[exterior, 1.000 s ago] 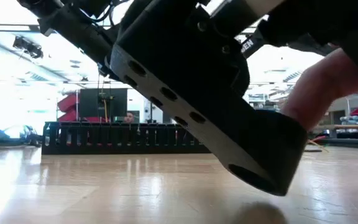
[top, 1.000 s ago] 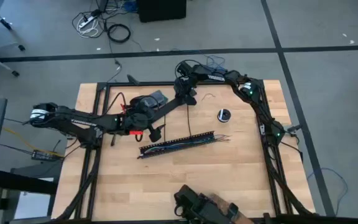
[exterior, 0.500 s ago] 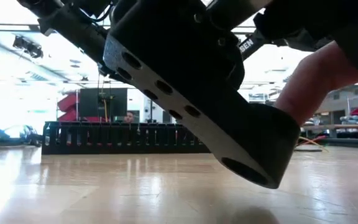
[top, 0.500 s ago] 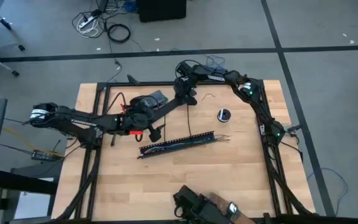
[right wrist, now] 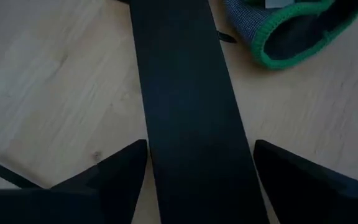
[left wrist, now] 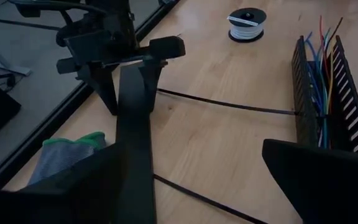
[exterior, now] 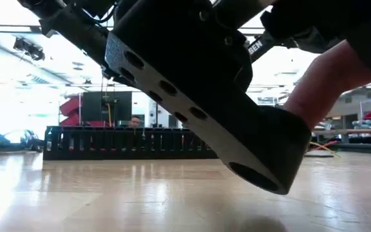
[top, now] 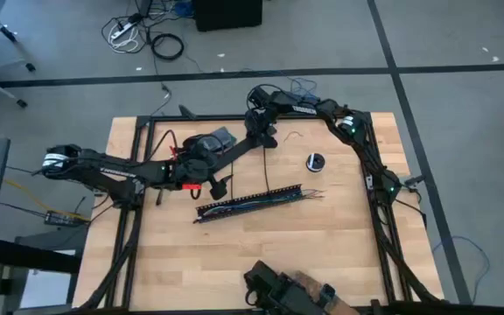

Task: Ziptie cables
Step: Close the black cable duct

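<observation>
The cables (left wrist: 319, 68), blue, red and other colours, lie inside a black slotted channel (top: 252, 201) at mid-table. Two thin black zipties (left wrist: 229, 104) (left wrist: 197, 196) lie flat on the wood between the channel and the table's far side. My right gripper (top: 259, 136) reaches in from the far side and is shut on a long flat black strip (left wrist: 135, 143). The strip runs from it toward my left gripper (top: 220, 185). That gripper is open beside the channel's left end, and the strip passes close along one of its fingers (left wrist: 92, 180). My right gripper pinches the flat black strip across its width, a finger (right wrist: 114, 174) on each long edge (right wrist: 160, 149), near the strip's far end. The fingers point down at the table. The strip's other end is out of view. Whether my left gripper touches the strip, I cannot tell.
A grey glove with a green cuff (right wrist: 291, 31) lies beside the strip near the far left. A small wire spool (top: 315, 162) stands to the right. At the near edge a person's hand (exterior: 340, 77) holds a large black device (exterior: 205, 109) just above the table.
The black device in the person's hand has shifted a little toward the table's left and risen slightly. Both arms have kept still.
</observation>
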Robot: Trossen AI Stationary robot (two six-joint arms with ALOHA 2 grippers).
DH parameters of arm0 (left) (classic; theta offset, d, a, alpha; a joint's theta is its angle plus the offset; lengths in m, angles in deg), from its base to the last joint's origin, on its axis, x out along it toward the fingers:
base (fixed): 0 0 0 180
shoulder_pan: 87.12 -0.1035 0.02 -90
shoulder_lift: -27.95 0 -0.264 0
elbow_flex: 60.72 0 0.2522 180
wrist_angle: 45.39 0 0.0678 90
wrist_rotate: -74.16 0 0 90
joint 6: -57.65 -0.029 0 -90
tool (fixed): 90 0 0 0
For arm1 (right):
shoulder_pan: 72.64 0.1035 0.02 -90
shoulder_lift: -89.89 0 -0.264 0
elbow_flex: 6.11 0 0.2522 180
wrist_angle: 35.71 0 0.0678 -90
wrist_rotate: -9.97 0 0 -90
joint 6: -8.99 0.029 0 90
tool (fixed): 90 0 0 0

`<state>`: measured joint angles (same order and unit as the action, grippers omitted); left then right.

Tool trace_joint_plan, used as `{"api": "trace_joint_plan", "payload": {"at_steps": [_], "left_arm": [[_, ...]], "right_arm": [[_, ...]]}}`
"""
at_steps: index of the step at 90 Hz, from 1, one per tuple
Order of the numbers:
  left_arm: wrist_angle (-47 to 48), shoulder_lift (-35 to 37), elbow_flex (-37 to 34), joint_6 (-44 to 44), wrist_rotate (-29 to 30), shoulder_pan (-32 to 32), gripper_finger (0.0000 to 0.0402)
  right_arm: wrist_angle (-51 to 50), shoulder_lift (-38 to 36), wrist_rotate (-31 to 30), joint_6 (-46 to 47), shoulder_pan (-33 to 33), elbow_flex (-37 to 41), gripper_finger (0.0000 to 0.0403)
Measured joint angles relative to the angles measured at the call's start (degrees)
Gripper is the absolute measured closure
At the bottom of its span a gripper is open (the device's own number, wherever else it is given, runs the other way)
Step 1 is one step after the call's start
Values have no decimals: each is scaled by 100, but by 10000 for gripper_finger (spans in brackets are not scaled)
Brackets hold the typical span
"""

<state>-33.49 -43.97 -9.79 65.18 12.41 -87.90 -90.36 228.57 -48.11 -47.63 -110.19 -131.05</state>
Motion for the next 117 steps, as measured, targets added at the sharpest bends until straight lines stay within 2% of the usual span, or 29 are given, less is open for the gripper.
{"api": "trace_joint_plan", "payload": {"at_steps": [117], "left_arm": [[2, 0, 0, 2, -4, 0, 37]], "right_arm": [[-13, -173, -258, -62, 262, -9, 110]]}}
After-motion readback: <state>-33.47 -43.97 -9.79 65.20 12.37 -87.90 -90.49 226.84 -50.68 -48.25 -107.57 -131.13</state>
